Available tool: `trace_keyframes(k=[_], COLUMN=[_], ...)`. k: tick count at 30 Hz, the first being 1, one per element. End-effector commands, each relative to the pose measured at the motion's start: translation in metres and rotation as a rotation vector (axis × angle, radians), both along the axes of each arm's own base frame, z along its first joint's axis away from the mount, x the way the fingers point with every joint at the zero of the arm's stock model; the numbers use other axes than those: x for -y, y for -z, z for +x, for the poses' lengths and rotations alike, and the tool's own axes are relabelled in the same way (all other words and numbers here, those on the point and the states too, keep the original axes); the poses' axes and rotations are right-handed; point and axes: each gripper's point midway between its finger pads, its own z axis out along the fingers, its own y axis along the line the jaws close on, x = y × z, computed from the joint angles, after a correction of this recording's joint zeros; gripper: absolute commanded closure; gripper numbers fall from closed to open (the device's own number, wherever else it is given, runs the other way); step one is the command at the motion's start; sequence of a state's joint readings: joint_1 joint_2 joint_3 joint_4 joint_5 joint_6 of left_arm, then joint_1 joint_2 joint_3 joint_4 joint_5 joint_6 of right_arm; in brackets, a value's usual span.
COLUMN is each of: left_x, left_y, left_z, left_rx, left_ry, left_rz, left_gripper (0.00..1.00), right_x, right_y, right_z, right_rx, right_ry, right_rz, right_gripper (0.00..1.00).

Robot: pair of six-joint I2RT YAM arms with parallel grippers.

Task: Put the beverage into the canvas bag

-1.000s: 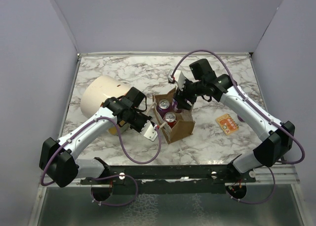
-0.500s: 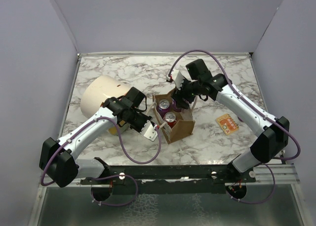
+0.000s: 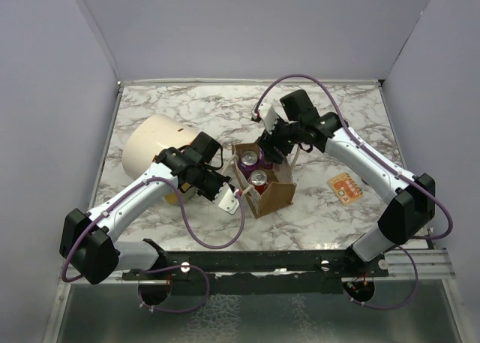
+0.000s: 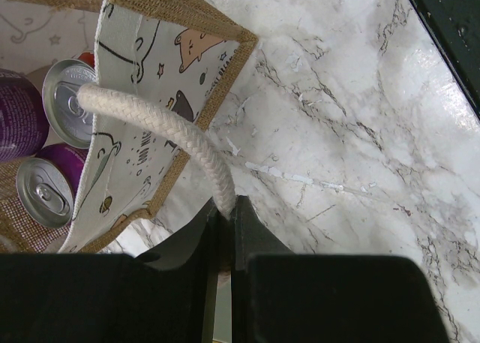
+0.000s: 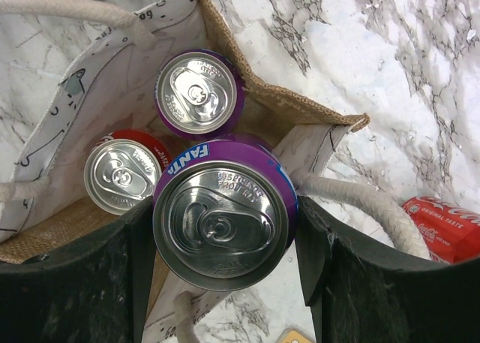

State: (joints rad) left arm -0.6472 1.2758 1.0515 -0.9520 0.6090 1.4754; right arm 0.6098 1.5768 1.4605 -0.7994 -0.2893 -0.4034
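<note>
Marble-pattern table top (image 3: 322,110), w/ plain lilac-grey walls on three sides.

Right wrist view: the two black fingers (image 5: 97,283) of the right gripper (image 5: 225,275) are clenched on a purple Fanta can (image 5: 221,223), one finger on each side of it. The can is upright, lid up, in the centre of the frame. It hangs over the open mouth of the canvas bag (image 5: 82,95), at the bag's right edge, and looks closer to the camera than the cans inside. Inside the bag stand 2 more cans: a purple one (image 5: 199,91) in the upper middle and a red one (image 5: 120,174) at left, both lid up. The second rope handle (image 5: 360,200) passes just right of the held can. At the right edge of the frame a red Coca-Cola can (image 5: 442,223) lies on the marble, outside the bag.

Left wrist view: the left gripper (image 4: 225,227) is pinched tight on a cream rope handle (image 4: 165,129), lower centre of the frame. The rope goes up-left to the bag's wall.

Top view: the bag is in the centre, btw. the two arms. A big cream cylinder (image 3: 150,151) lies at left, and a small orange card (image 3: 345,188) at right, apart from the bag.
</note>
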Motion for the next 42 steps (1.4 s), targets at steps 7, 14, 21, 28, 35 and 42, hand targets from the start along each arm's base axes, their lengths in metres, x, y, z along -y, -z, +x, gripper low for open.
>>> trace_keyframes(k=[7, 14, 21, 28, 35, 42], left_x=[0.001, 0.001, 0.001, 0.001, 0.001, 0.002], left_y=[-0.006, -0.006, -0.006, -0.006, -0.006, -0.006], left_z=[-0.003, -0.004, -0.003, -0.003, -0.002, -0.002], left_rx=[0.0, 0.0, -0.001, -0.001, 0.0, -0.002], left_ry=[0.017, 0.016, 0.016, 0.015, 0.016, 0.016], left_rz=[-0.025, -0.025, -0.023, -0.021, -0.021, -0.022], left_gripper=[1.0, 1.0, 1.0, 1.0, 1.0, 1.0], right_x=[-0.009, -0.008, -0.009, -0.011, -0.007, -0.005], right_y=[-0.002, 0.01, 0.018, 0.027, 0.04, 0.054], right_z=[0.014, 0.013, 0.013, 0.012, 0.013, 0.014], right_rx=[0.057, 0.04, 0.021, 0.013, 0.009, -0.009], right_ry=[0.05, 0.056, 0.055, 0.045, 0.058, 0.057], right_rz=[0.05, 0.038, 0.036, 0.015, -0.023, -0.053], right_gripper=[0.99, 0.99, 0.98, 0.98, 0.97, 0.94])
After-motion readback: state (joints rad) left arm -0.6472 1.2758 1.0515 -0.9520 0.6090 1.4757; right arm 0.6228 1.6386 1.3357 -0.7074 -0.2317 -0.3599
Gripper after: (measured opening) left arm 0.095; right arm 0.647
